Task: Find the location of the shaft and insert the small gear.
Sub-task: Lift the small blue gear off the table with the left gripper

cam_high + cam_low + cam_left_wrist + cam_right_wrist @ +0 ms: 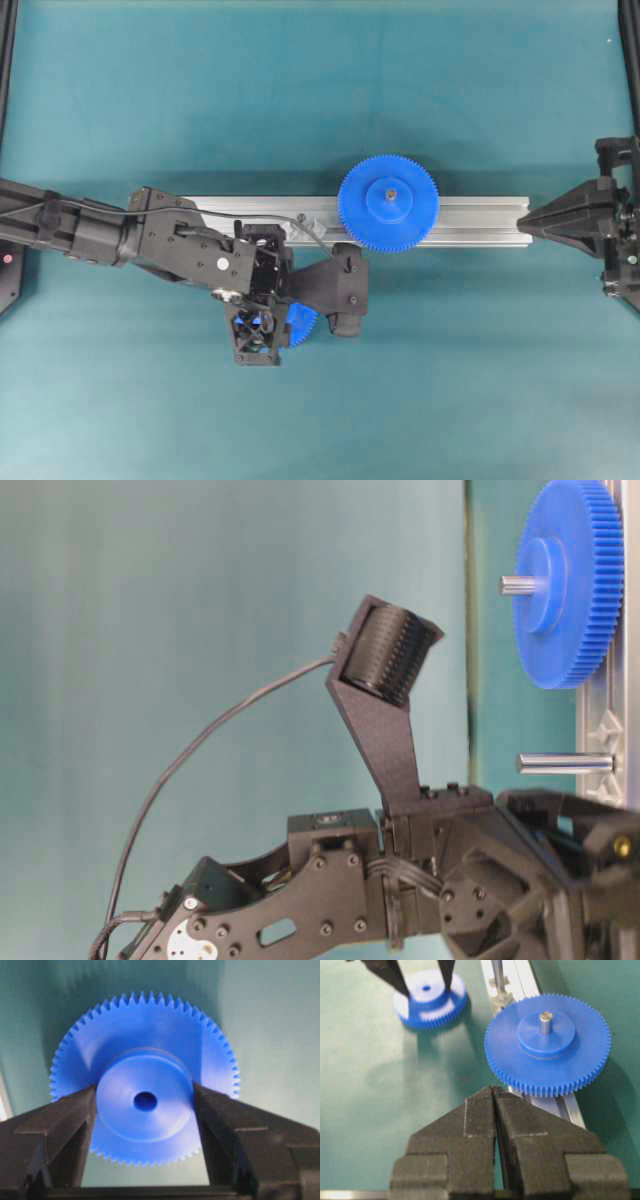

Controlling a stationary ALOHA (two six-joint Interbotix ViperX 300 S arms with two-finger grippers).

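Note:
The small gear (pixel 145 1102) is a blue toothed disc with a raised hub. It lies flat on the green table in front of the rail, and also shows in the overhead view (pixel 303 326) and the right wrist view (pixel 429 997). My left gripper (pixel 145 1110) points down over it, its two fingers pressed against opposite sides of the hub. The shaft (pixel 497 972) is a thin metal pin on a clear base. It stands on the rail left of the large gear and also shows in the table-level view (pixel 565 763). My right gripper (pixel 493 1089) is shut and empty at the rail's right end (pixel 522 222).
The large blue gear (pixel 388 203) sits on its own grey pin on the aluminium rail (pixel 470 222), just right of the shaft. The left arm's wrist and camera housing (pixel 255 335) hang over the table in front of the rail. Black frame posts stand at the table's side edges.

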